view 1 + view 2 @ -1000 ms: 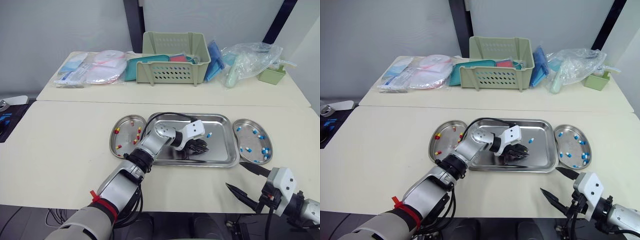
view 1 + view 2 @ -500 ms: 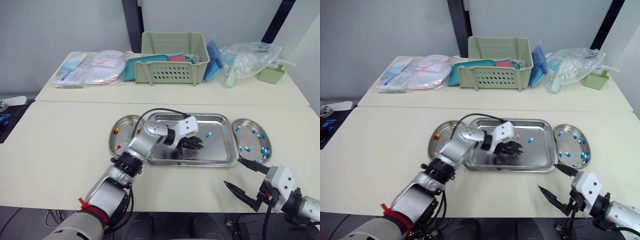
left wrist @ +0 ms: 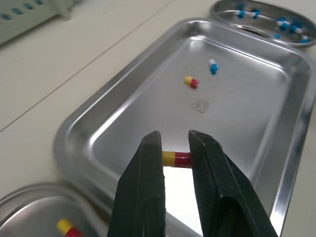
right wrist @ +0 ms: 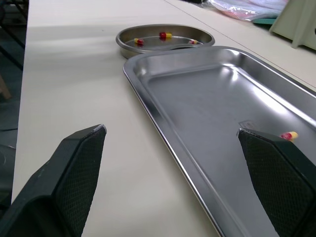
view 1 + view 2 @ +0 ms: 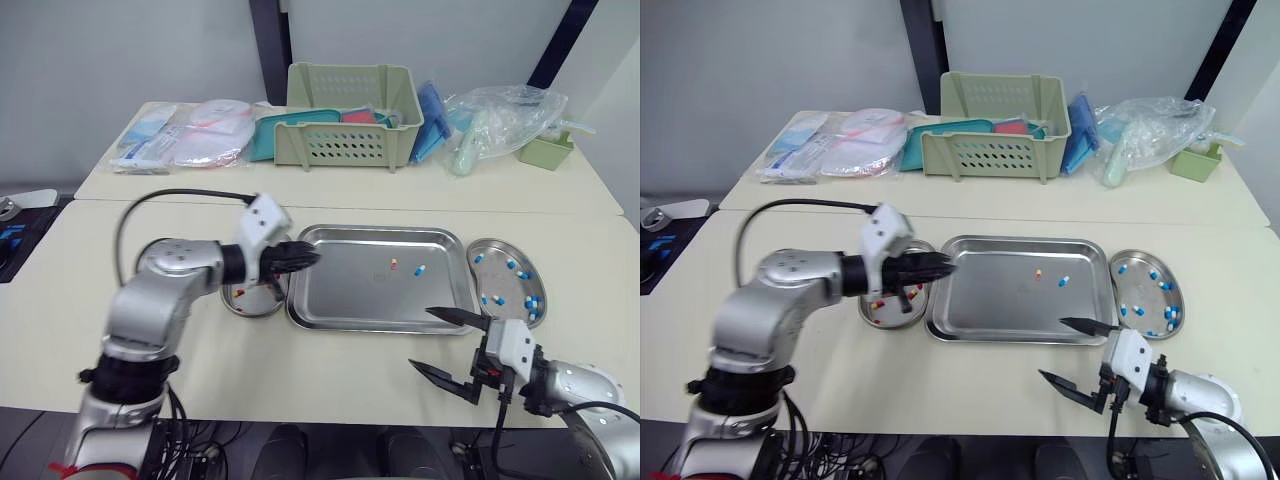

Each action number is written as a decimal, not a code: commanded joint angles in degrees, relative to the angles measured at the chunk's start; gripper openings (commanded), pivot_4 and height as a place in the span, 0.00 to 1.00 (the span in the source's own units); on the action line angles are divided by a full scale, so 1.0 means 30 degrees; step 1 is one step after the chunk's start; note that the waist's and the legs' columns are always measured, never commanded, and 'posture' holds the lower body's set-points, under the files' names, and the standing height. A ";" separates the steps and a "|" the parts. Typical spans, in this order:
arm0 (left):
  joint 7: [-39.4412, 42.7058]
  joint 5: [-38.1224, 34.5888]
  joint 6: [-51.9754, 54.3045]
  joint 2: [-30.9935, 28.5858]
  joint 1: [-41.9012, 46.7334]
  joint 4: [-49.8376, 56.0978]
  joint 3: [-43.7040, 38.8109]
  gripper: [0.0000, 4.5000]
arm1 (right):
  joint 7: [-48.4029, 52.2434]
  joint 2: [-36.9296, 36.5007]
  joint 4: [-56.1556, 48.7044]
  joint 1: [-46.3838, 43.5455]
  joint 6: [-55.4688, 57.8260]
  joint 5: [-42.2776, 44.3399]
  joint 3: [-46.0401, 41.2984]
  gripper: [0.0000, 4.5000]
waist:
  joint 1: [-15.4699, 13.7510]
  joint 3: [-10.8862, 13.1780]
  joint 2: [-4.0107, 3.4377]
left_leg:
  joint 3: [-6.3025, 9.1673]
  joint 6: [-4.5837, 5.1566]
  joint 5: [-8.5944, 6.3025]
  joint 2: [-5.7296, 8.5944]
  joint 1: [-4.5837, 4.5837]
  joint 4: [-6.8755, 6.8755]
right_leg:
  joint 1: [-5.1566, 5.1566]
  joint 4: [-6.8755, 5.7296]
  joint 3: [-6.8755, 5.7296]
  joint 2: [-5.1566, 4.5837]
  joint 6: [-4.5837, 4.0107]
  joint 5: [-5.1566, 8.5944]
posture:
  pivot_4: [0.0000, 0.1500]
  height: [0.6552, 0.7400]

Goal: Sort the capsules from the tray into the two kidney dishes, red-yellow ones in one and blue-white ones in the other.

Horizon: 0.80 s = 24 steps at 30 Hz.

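One red-yellow capsule (image 3: pixel 177 159) is being clamped by the left gripper (image 3: pixel 175 141) above the tray's (image 5: pixel 340 295) left rim. Two loose capsules (image 5: pixel 419 269) are being left in it, and the right gripper (image 5: pixel 420 338) is being held spread apart near its front edge.

Bright, even light comes from overhead, and the cream table (image 5: pixel 560 240) takes it flat, with only soft, faint shadows. At the centre of the head views the steel tray (image 5: pixel 350 290) shows a pale sheen; in both wrist views its floor throws white glare, and the kidney dish (image 4: pixel 148 49) gleams along its rim.
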<state>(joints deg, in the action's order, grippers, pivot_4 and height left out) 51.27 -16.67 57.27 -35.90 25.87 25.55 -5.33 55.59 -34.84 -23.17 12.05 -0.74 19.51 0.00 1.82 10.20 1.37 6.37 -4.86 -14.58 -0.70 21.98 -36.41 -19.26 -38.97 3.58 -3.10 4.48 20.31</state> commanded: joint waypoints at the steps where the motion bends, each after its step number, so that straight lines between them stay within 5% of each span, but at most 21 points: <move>1: -0.0914 -0.0704 0.1171 -0.1064 -0.1295 0.1770 -0.1982 0.10 | 0.0620 0.0280 0.0623 -0.0720 -0.0892 0.0244 0.0508 1.00 | 0.0002 0.0000 0.0000 | -0.0002 0.0000 0.0000 0.0001 -0.0001 0.0000 | 0.0001 0.0002 0.0003 0.0000 0.0000 0.0000 | 1.00 1.00; 24: -0.3913 -0.1651 -0.0613 -0.2047 -0.4372 0.1197 -0.3735 0.10 | 0.0220 0.1126 0.1518 -0.2579 -0.1385 0.0166 0.1446 1.00 | -0.0011 0.0003 -0.0003 | -0.0004 -0.0001 0.0000 -0.0002 -0.0002 0.0006 | -0.0009 -0.0002 0.0003 -0.0002 -0.0002 -0.0001 | 1.00 1.00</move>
<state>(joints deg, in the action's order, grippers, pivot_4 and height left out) 39.96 -21.16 56.77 -41.20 12.59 28.60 -15.52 56.84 -31.83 -16.53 5.01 -4.30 19.20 4.57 1.78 10.21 1.37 6.36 -4.86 -14.58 -0.70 21.97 -36.39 -19.29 -38.98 3.59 -3.11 4.47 20.31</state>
